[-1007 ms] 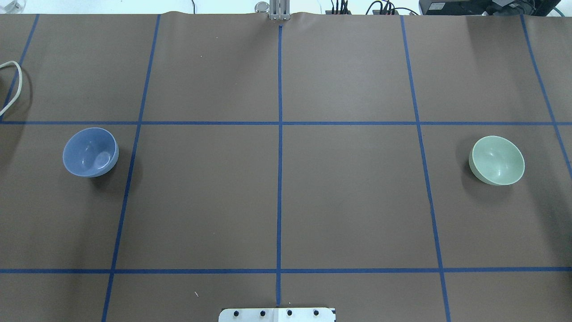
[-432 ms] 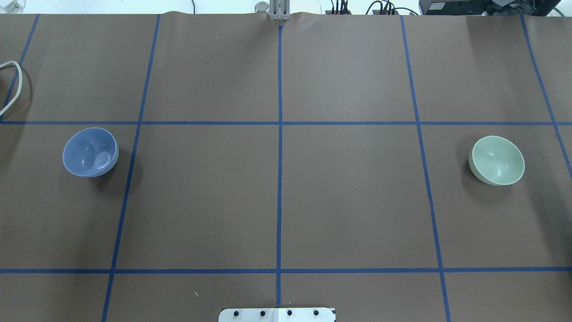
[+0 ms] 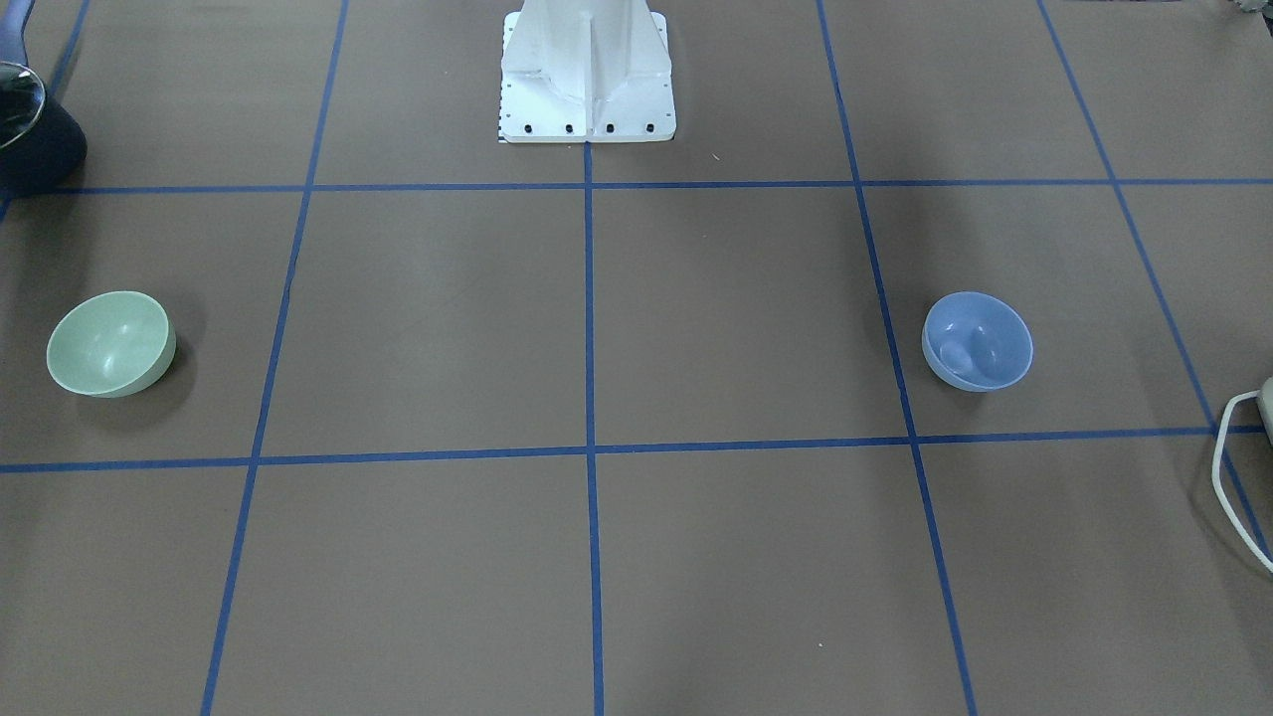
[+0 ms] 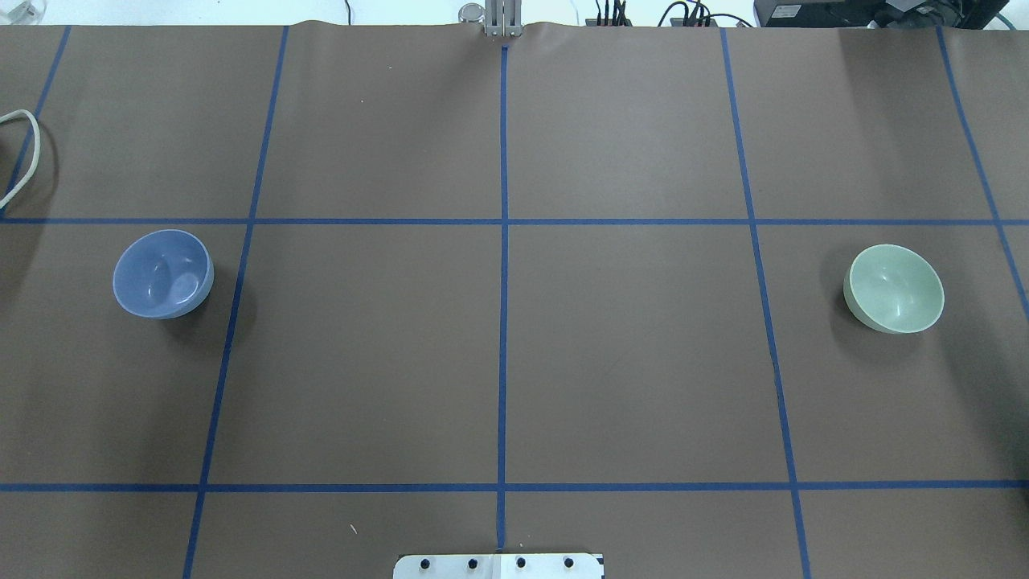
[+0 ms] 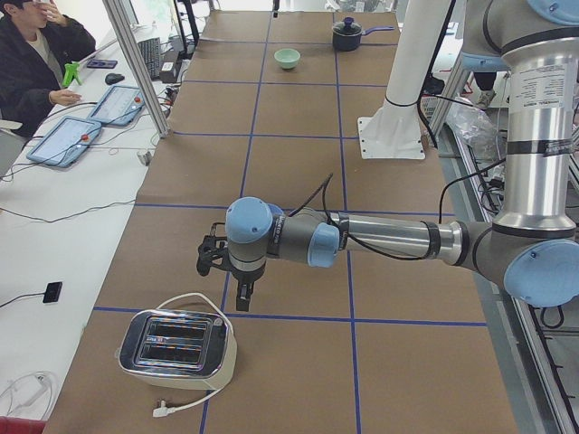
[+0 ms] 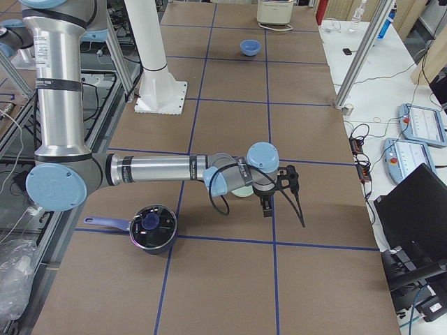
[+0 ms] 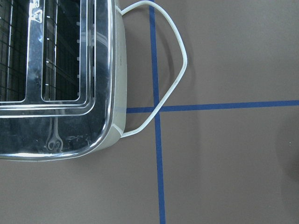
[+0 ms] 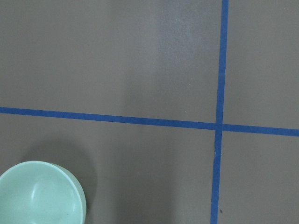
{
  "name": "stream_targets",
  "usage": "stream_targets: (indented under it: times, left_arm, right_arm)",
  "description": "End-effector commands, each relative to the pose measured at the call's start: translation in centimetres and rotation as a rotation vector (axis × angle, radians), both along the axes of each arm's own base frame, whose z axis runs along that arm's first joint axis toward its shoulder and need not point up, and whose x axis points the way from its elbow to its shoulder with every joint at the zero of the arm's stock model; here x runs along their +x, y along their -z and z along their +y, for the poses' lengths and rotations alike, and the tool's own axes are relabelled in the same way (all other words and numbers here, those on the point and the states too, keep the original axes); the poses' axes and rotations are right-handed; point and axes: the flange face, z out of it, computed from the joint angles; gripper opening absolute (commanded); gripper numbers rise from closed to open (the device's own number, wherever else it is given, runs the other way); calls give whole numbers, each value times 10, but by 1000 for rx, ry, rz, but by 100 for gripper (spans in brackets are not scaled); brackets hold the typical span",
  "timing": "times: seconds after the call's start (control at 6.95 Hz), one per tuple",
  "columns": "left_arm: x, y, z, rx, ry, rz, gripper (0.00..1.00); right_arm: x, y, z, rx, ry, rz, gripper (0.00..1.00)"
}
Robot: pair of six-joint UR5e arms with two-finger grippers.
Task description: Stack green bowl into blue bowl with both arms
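Two bowls sit well apart on the brown table [image 4: 627, 362], nothing stacked yet. The green bowl [image 4: 894, 288] sits upright on the robot's right side, and the blue bowl [image 4: 163, 273] sits upright far across on its left, each inside its own square of blue tape.

The right arm [image 6: 160, 169] stretches low over the table, and the right gripper [image 6: 266, 206] hangs just beside the green bowl. The wrist camera catches the bowl only in its lower corner. Whether those jaws are released or clenched, I cannot tell.

The left arm [image 5: 389, 240] reaches out too, and the left gripper [image 5: 241, 294] hovers above the table near a chrome toaster [image 5: 176, 342] with a white cord [image 7: 175, 70]. Its jaws I cannot tell either.

A dark pot [image 6: 152, 228] stands near the right arm's elbow
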Motion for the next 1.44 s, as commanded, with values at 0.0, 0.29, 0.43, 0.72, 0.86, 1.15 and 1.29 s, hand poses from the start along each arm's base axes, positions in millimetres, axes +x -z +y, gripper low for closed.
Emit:
stream_targets:
  times: [0.0,0.29,0.43,0.72,0.86,1.15,1.29]
  left_arm:
    - [1,13,-6,30,-2,1,98]
    - [59,47,-30,165,-64,16,98]
    - [95,58,-36,85,-18,54,98]
    - [190,69,-45,58,-55,-21,98]
    - [222,74,-45,68,-80,-43,98]
    - [284,78,-53,55,-154,-38,97]
    - [299,79,-56,67,-176,-31,90]
  right_arm:
    - [-50,49,-38,103,52,46,100]
    - [-59,49,-42,126,50,88,100]
    - [-78,51,-41,135,76,100,100]
    - [-82,52,-41,138,81,103,100]
    - [-83,51,-41,136,83,103,100]
    - [-83,51,-41,138,84,103,100]
    - [-84,51,-41,139,87,103,100]
